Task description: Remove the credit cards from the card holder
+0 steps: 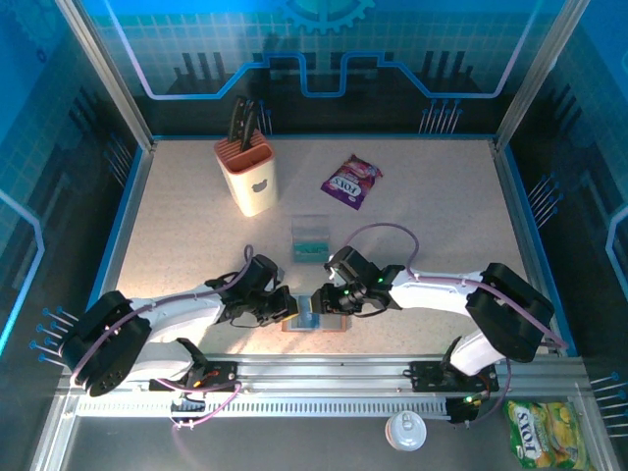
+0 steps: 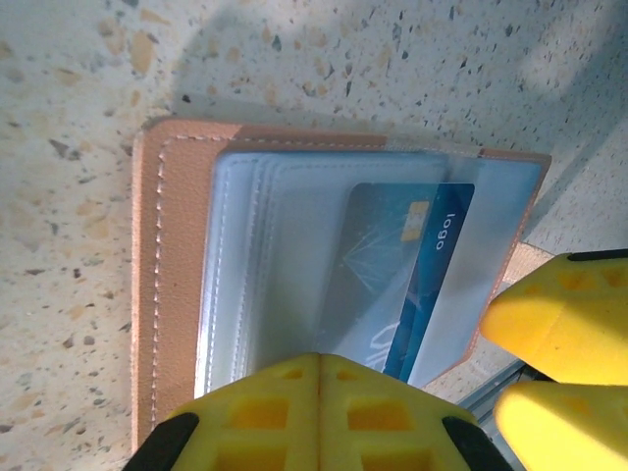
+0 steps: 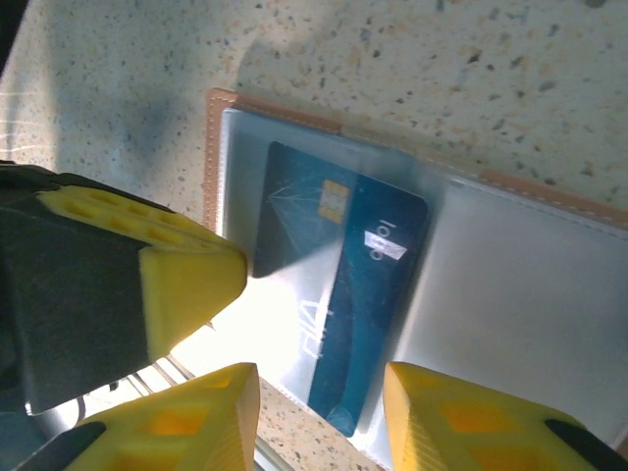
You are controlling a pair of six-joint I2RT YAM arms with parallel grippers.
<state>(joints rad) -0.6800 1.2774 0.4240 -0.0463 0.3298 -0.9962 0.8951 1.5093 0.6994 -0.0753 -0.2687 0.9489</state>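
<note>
The card holder (image 1: 337, 324) lies open on the table near the front edge, between both grippers. In the left wrist view its tan leather (image 2: 172, 275) frames clear sleeves, and a blue credit card (image 2: 412, 245) sits inside one sleeve. My left gripper (image 2: 319, 365) is shut, its fingertips meeting over the sleeves' near edge with nothing seen between them. My right gripper (image 3: 319, 397) is open, its fingers standing either side of the blue credit card's (image 3: 363, 294) near end, with gaps on both sides. From above, the left gripper (image 1: 287, 306) and right gripper (image 1: 322, 299) nearly touch.
A clear tray (image 1: 312, 238) with teal cards stands just behind the card holder. A knife block (image 1: 247, 177) is at the back left and a purple snack packet (image 1: 350, 182) at the back centre. The metal rail (image 1: 324, 373) runs close along the front edge.
</note>
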